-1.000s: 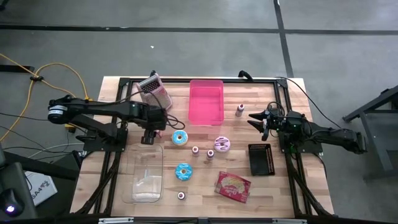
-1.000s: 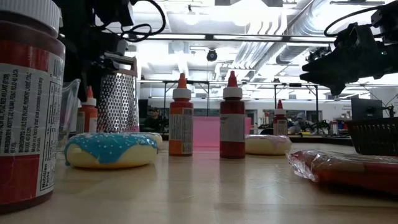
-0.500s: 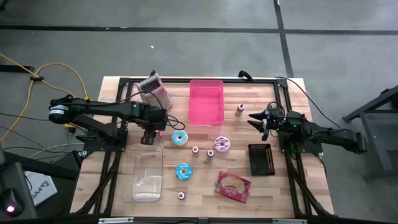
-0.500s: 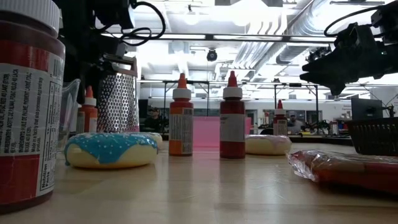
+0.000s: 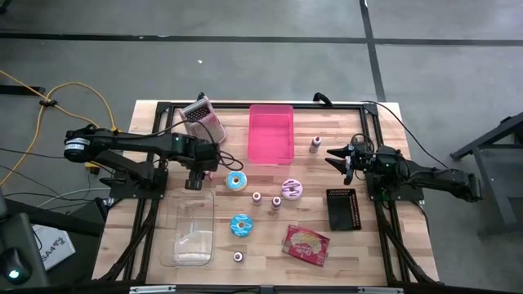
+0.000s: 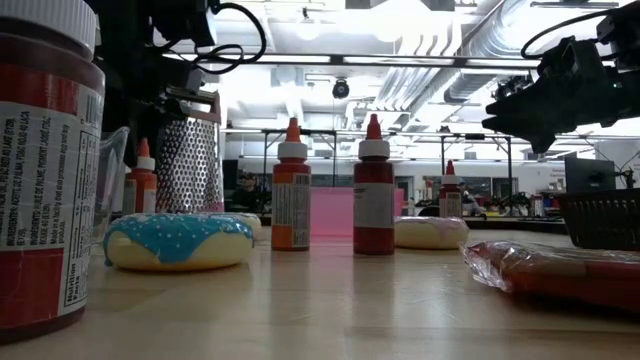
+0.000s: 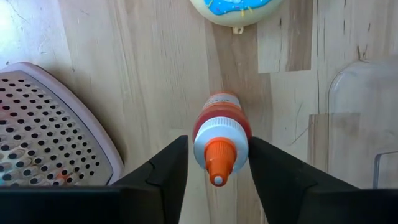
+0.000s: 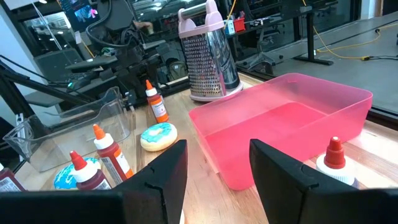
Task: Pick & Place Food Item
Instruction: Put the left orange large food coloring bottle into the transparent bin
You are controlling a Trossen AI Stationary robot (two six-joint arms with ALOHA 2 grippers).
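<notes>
Left wrist view: left gripper (image 7: 217, 163) hangs straddling the orange-capped sauce bottle (image 7: 219, 142).
Fingers sit parted either side of it, contact unclear, so likely mid-grasp; next, close and lift. The blue donut (image 7: 239, 9) sits at its 12 o'clock. Right gripper (image 5: 339, 155) waits open.

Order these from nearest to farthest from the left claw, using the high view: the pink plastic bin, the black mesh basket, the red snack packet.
From the left claw:
1. Pink plastic bin, at the table's far middle.
2. Red snack packet, near edge, toward the right.
3. Black mesh basket, on the right side.
</notes>
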